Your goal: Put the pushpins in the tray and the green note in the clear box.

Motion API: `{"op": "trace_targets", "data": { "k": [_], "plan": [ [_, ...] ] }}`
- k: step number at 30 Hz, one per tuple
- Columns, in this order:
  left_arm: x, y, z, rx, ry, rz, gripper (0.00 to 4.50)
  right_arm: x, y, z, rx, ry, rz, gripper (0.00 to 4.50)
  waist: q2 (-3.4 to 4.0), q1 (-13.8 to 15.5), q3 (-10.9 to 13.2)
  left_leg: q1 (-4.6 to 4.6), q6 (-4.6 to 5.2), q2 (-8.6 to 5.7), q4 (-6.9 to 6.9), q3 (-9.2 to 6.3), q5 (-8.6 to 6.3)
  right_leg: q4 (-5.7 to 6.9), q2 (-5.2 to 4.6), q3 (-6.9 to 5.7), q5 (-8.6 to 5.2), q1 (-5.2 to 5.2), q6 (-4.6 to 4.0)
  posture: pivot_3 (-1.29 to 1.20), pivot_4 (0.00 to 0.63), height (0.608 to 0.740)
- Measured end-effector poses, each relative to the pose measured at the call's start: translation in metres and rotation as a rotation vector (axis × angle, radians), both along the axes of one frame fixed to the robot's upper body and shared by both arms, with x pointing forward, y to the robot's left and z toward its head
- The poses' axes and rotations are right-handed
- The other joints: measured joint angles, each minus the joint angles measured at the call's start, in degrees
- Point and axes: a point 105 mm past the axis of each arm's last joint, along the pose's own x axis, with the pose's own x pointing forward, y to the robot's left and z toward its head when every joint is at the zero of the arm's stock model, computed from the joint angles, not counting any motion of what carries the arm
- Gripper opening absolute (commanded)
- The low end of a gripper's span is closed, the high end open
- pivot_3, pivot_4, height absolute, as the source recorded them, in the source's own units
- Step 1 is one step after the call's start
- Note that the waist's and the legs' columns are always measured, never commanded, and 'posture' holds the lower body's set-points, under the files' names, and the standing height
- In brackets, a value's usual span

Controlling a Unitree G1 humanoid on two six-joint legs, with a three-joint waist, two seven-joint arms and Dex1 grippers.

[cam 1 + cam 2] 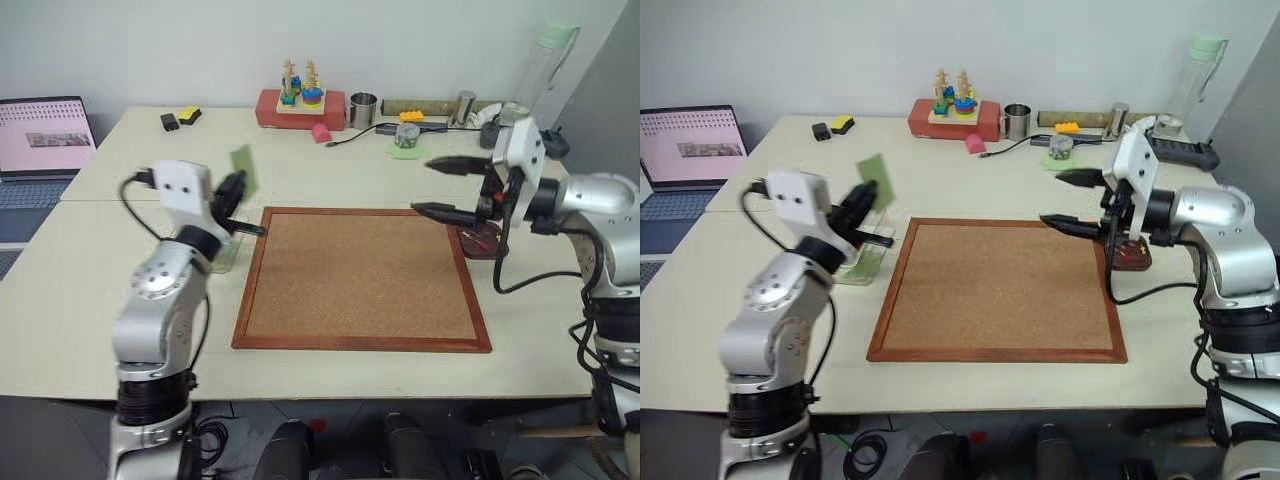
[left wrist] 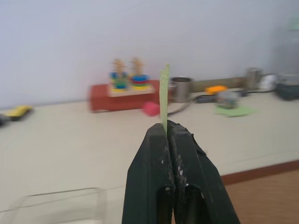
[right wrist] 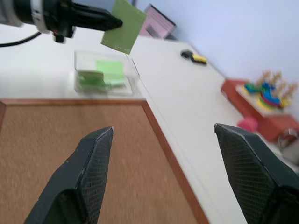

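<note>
While the right tool (image 1: 438, 187) gapes empty, the left tool (image 3: 112, 22) pinches the green note (image 3: 124, 26) above the clear box (image 3: 105, 73).

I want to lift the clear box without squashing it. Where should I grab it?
Grab one long side wall of the clear box from above, pinching its rim. The walls are low and thin, and the top is open, so the rim is easy to reach. Green notes already lie inside, so keep it level. The left tool hangs over it with the green note.
</note>
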Motion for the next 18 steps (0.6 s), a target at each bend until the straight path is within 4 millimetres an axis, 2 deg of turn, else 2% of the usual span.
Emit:
{"op": "trace_targets", "data": {
  "k": [3, 7, 13, 18],
  "plan": [
    [0.005, 0.029, -0.009, 0.020, 0.042, 0.133, 0.00, -0.002, 0.012, -0.006, 0.001, 0.040, 0.052, 3.61, -0.02, 0.6, 0.0, -0.04, 0.00, -0.02, 0.02, -0.02, 0.00, -0.02, -0.06, 0.00, 0.07, 0.01, -0.09, 0.00, 0.150, 0.740],
    [0.012, 0.045, -0.027, 0.025, 0.111, 0.211, 0.00, -0.003, 0.015, -0.009, -0.002, 0.057, 0.068, 3.61, -0.02, 1.2, 0.0, -0.07, 0.00, -0.04, 0.01, -0.01, -0.01, -0.05, -0.10, 0.00, 0.10, -0.04, -0.07, 0.00, 0.150, 0.740],
    [0.018, 0.056, -0.046, 0.023, 0.185, 0.256, 1.09, -0.004, 0.015, -0.013, -0.006, 0.083, 0.066, 3.64, -0.02, 1.3, 0.0, -0.07, 0.00, 0.00, -0.02, -0.01, 0.00, -0.02, -0.09, -0.01, 0.10, -0.07, -0.08, 0.00, 0.150, 0.740],
    [0.019, 0.054, -0.042, 0.021, 0.177, 0.246, 1.87, -0.007, 0.013, -0.019, -0.020, 0.116, 0.060, 3.64, -0.02, 1.4, 0.0, -0.07, 0.00, 0.00, -0.02, 0.00, 0.00, -0.02, -0.09, 0.00, 0.10, -0.07, -0.08, 0.00, 0.150, 0.740]
  ]
}}
